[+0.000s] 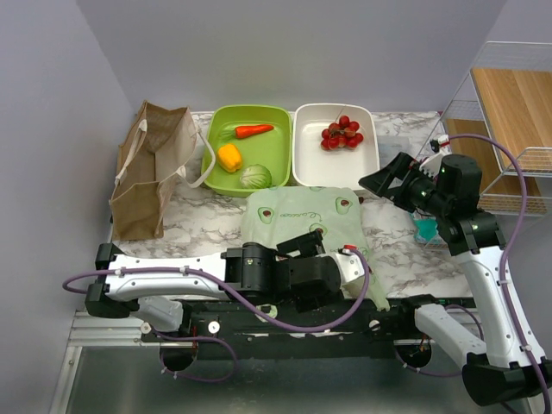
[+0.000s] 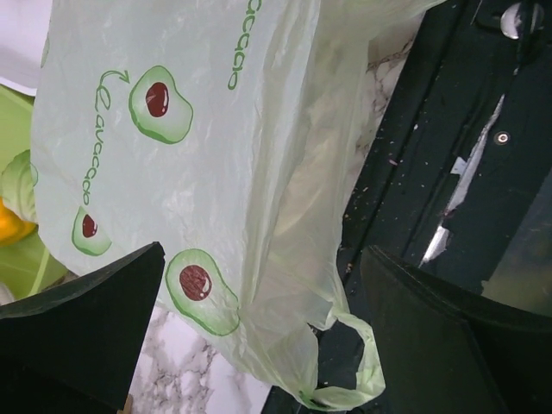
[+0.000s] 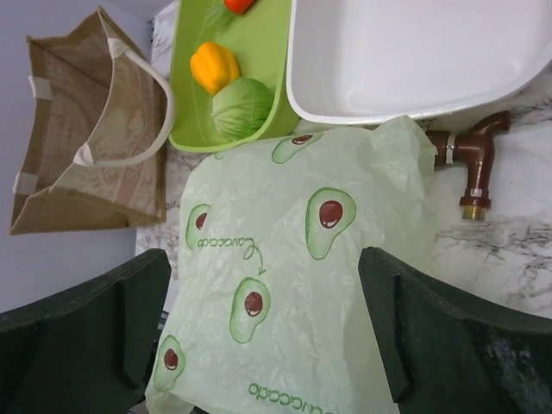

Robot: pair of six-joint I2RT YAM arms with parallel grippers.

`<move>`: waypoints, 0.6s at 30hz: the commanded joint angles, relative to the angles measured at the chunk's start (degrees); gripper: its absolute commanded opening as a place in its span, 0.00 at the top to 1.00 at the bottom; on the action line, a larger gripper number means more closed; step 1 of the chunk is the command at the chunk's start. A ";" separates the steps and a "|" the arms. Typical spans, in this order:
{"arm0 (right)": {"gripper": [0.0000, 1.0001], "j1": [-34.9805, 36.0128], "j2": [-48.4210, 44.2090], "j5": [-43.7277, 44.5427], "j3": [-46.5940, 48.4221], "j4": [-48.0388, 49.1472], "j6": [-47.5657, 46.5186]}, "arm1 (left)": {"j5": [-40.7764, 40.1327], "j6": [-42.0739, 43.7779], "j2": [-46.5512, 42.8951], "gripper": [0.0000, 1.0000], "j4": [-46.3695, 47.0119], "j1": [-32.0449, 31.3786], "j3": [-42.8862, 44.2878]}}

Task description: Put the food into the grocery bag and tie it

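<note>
Pale-green plastic printed with avocados, the grocery bag (image 1: 297,211) lies flat on the marble table (image 1: 207,207) at centre frame. The left gripper (image 1: 304,241) over its lower edge and the right gripper (image 1: 384,181) at right both stand spread wide, grasping nothing. Above the bag, the cherry tomatoes (image 1: 341,134) sit in the white tray (image 1: 319,168), and the yellow pepper (image 1: 228,157) and cabbage (image 1: 255,177) lie in the green tray (image 1: 276,112).

Plain grey walls (image 1: 285,43) meet in a corner behind a white marble-patterned table (image 1: 395,252). At right stands a wire rack (image 1: 526,155) with wooden shelves (image 1: 516,103).
</note>
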 commanded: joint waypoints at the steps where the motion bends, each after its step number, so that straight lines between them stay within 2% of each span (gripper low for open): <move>1: 0.00 0.46 -1.15 -2.36 -1.04 0.54 0.33 | -4.90 1.28 1.92 0.03 2.34 -0.11 -1.43; 8: 0.00 0.75 -1.73 -3.35 -1.48 0.84 0.71 | -10.20 0.86 3.64 0.05 5.75 -0.02 -4.81; 12: 0.00 0.84 -1.63 -4.20 -1.46 1.04 1.12 | -12.78 4.19 6.20 0.12 6.83 -0.02 -5.35; 15: 0.00 0.84 -1.79 -4.39 -1.73 1.00 1.24 | -12.92 6.82 7.46 0.15 8.93 0.66 -6.29; 18: 0.00 0.91 -2.13 -4.46 -1.97 0.69 1.17 | -11.86 8.66 8.53 0.23 9.59 2.36 -6.35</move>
